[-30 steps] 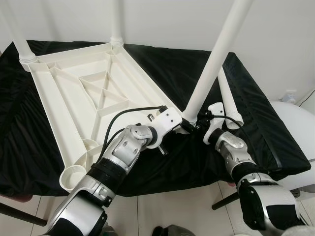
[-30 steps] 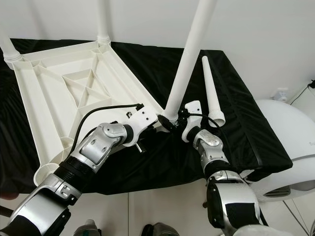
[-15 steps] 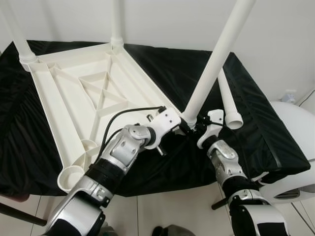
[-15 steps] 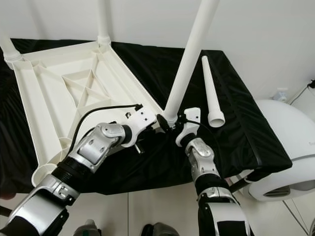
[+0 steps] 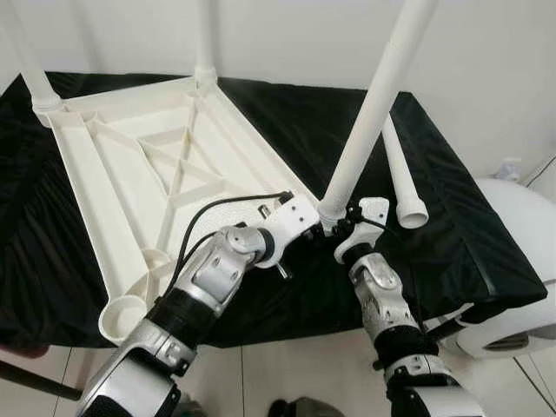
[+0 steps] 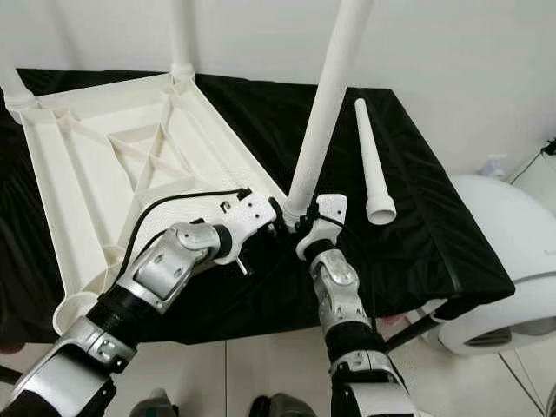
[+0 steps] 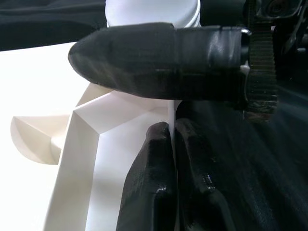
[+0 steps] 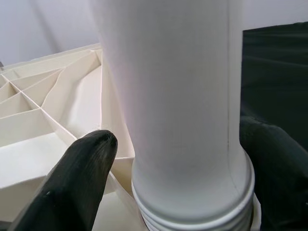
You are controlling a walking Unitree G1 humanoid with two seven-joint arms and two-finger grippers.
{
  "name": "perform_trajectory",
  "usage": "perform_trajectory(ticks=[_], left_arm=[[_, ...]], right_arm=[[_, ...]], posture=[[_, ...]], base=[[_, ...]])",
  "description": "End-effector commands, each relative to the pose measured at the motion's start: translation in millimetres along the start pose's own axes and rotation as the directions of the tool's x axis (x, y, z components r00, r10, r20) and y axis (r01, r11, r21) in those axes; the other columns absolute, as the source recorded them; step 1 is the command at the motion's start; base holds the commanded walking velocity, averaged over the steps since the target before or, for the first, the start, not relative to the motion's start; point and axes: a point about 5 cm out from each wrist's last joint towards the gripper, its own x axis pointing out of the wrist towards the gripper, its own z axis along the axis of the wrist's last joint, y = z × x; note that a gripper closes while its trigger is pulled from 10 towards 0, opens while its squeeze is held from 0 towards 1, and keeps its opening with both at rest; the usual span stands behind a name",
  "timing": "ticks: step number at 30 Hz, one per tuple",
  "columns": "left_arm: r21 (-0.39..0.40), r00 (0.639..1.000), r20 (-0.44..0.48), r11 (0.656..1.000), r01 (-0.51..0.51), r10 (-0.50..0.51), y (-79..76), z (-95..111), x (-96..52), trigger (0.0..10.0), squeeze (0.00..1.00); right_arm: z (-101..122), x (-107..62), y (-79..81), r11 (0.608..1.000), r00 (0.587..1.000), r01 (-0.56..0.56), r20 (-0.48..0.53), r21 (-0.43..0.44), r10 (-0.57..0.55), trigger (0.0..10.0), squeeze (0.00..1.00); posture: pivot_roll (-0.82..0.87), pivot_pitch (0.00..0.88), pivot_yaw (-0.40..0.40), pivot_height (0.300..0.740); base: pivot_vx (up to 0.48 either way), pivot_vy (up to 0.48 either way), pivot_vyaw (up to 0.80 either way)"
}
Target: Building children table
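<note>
White plastic made up the children's table top (image 5: 139, 165), which lay upside down on a black cloth (image 5: 287, 122) so its ribbed underside faced up. That way the leg holes were easy to reach. Two white round legs (image 5: 205, 43) already stood in the far corners. A third long white plastic leg (image 5: 369, 113) stood in the near right corner and leaned a little to the right.

The right gripper (image 8: 163, 159) was at the bottom of that leg, just above its ribbed screw end. One black finger (image 8: 72, 178) was on each side of the leg, a little apart from it or just touching. It was probably there to turn the leg and twist it into the hole.

The left gripper (image 7: 168, 115) was at the same corner. Its fingers were pinched on the thin white edge of the table top, with little gap left between them. It seemed to hold the table still so it would not spin while the leg was turned.

A fourth loose white leg (image 6: 372, 161) lay on the cloth just to the right, ready for the empty round hole (image 5: 122, 317) at the near left corner.
</note>
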Motion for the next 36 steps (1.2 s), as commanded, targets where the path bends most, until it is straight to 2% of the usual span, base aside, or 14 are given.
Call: perform_trajectory(ticks=[1, 15, 20, 23, 27, 30, 32, 36], left_arm=[[-0.001, 0.996, -0.017, 0.996, 0.085, -0.085, -13.4, -4.5, 1.1, 10.0, 0.0], [0.024, 0.994, -0.046, 0.994, 0.103, -0.102, -14.7, -16.2, -15.3, 10.0, 0.0], [0.026, 0.994, -0.048, 0.995, 0.099, -0.098, -13.7, -16.1, -17.5, 10.0, 0.0], [0.026, 0.994, -0.048, 0.995, 0.099, -0.098, -13.7, -16.1, -17.5, 10.0, 0.0], [0.026, 0.994, -0.047, 0.995, 0.095, -0.094, -12.9, -15.9, -18.8, 10.0, 0.0], [0.025, 0.995, -0.045, 0.996, 0.089, -0.088, -12.2, -15.1, -20.1, 10.0, 0.0], [0.025, 0.995, -0.045, 0.996, 0.089, -0.088, -12.2, -15.1, -20.1, 10.0, 0.0], [0.024, 0.995, -0.044, 0.995, 0.092, -0.091, -12.3, -14.3, -20.7, 10.0, 0.0]], right_arm=[[4.2, 2.4, 11.2, 0.999, 0.999, -0.031, 0.017, -0.008, 0.031, 10.0, 0.0], [12.6, -4.2, 8.7, 0.999, 1.0, -0.01, 0.023, -0.047, 0.011, 10.0, 0.0], [14.6, -12.4, -1.7, 0.993, 0.996, -0.085, -0.002, -0.078, 0.085, 10.0, 0.0], [14.6, -12.4, -1.7, 0.993, 0.996, -0.085, -0.002, -0.078, 0.085, 10.0, 0.0], [18.5, -17.1, -11.6, 0.986, 0.99, -0.142, -0.012, -0.082, 0.142, 10.0, 0.0], [23.2, -23.3, -30.8, 0.97, 0.974, -0.225, -0.042, -0.094, 0.222, 10.0, 0.0], [23.2, -23.3, -30.8, 0.97, 0.974, -0.225, -0.042, -0.094, 0.222, 10.0, 0.0], [30.9, -20.8, -41.5, 0.958, 0.964, -0.264, -0.05, -0.116, 0.259, 10.0, 0.0]], posture=[[0.05, 0.003, -0.101, 0.74], [0.05, 0.014, -0.091, 0.74], [0.04, 0.017, -0.087, 0.74], [0.04, 0.017, -0.087, 0.74], [0.04, 0.019, -0.087, 0.74], [0.03, 0.019, -0.085, 0.74], [0.03, 0.019, -0.085, 0.74], [0.03, 0.021, -0.083, 0.74]], base=[[0.0, 0.0, 0.0], [0.0, 0.0, 0.0], [0.0, 0.0, 0.0], [0.0, 0.0, 0.0], [0.0, 0.0, 0.0], [0.0, 0.0, 0.0], [0.0, 0.0, 0.0], [0.0, 0.0, 0.0]])
